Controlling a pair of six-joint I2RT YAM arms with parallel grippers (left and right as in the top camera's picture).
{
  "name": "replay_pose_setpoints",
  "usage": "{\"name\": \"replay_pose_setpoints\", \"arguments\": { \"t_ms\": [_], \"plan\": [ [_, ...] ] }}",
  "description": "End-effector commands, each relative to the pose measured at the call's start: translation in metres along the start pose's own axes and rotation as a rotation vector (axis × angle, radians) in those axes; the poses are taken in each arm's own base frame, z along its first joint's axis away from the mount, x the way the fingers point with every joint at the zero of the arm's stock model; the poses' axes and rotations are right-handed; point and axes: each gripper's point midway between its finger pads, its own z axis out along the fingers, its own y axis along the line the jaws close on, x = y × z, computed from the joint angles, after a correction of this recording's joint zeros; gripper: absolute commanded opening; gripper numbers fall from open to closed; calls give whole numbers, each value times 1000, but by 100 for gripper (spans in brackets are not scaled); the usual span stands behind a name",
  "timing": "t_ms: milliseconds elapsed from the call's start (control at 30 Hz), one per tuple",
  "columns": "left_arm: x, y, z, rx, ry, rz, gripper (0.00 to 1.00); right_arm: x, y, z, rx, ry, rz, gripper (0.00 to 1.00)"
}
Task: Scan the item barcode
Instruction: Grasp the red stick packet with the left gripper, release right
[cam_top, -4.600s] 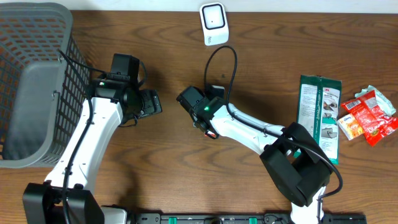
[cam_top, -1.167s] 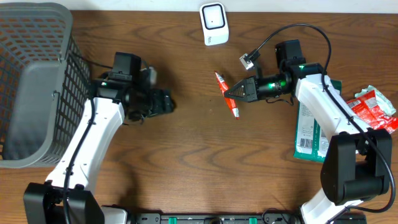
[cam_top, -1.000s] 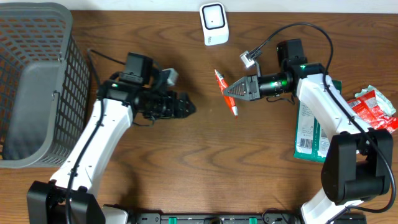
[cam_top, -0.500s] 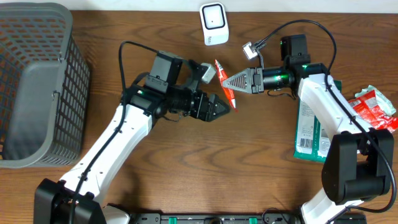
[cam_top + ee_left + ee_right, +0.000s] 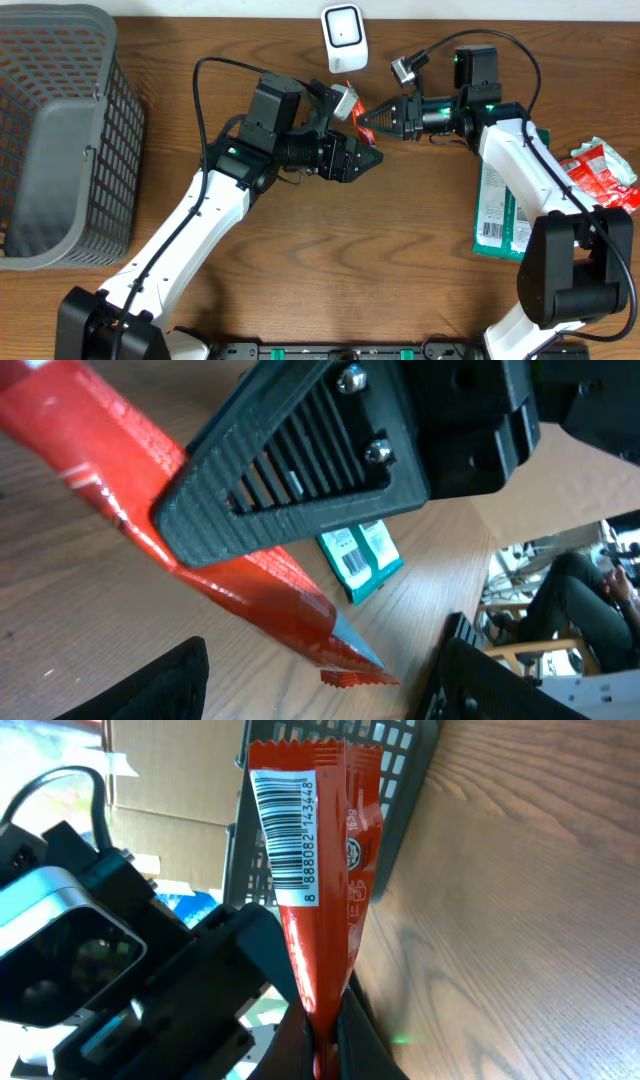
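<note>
the right tool [image 5: 362, 117] is pinching one end of the red sachet [image 5: 315, 900] between closed jaws, holding it over the counter [image 5: 300, 290] just below the white scanner [image 5: 342, 37], its barcode [image 5: 285, 840] facing the right wrist camera. the left tool [image 5: 371, 158] is hovering just beside the sachet with jaws standing wide, gripping nothing

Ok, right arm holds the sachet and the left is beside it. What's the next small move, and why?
Probably ease the left gripper forward and close on the free end of the red sachet. The right gripper is shut on the sachet, and the left wrist view shows that end between the open left fingers, untouched. A second grip should steady it for the scanner.
</note>
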Motion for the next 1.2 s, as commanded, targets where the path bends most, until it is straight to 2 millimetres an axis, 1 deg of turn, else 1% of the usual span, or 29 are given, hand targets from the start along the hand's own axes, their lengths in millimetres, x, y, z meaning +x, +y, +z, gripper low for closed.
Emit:
{"name": "replay_pose_setpoints", "arguments": {
  "t_ms": [0, 133, 233, 300, 367, 500, 633, 667, 700, 867, 933, 967, 1000, 1067, 1133, 1167],
  "plan": [
    [-4, 2, -2, -24, -19, -15, 75, -2, 11, 5, -25, 10, 20, 1],
    [-5, 2, -2, -23, -23, -12, 73, -5, 17, 10, -37, 13, 0, 2],
    [-9, 1, -2, -19, -35, -1, 69, -2, 19, 15, -39, 25, -5, 2],
    [-9, 1, -2, -18, -38, -16, 68, -2, 19, 18, -34, 25, -11, 2],
    [-11, 0, -2, -17, -43, -12, 66, -1, 20, 21, -37, 33, -20, 2],
    [-11, 0, -2, -16, -45, -10, 53, -1, 19, 24, -29, 31, -22, 2],
    [-11, 0, -2, -16, -45, -9, 45, -3, 18, 24, -19, 22, -29, 2],
    [-11, 0, -2, -17, -45, -9, 40, -2, 18, 24, -19, 22, -29, 2],
    [-12, 1, -2, -22, -47, -9, 39, -2, 18, 24, -19, 22, -28, 2],
    [-13, 21, -3, -130, -64, -26, 21, -2, 18, 25, -20, 23, -32, 2],
    [-12, 24, -4, -149, -66, -30, 19, -2, 18, 25, -20, 23, -41, 3],
    [-12, 25, -4, -153, -66, -31, 15, -2, 18, 25, -20, 23, -48, 4],
    [-12, 26, -4, -157, -64, -34, 14, -2, 18, 25, -19, 22, -59, 4],
    [-8, 28, -4, -170, -51, -47, 12, -3, 18, 24, -18, 19, -74, 7],
    [-3, 30, -4, -178, -34, -61, 11, -5, 16, 23, -7, 8, -75, 13],
    [0, 31, -4, -181, -24, -69, 10, -8, 14, 22, 6, -5, -78, 17]
  ]
}}
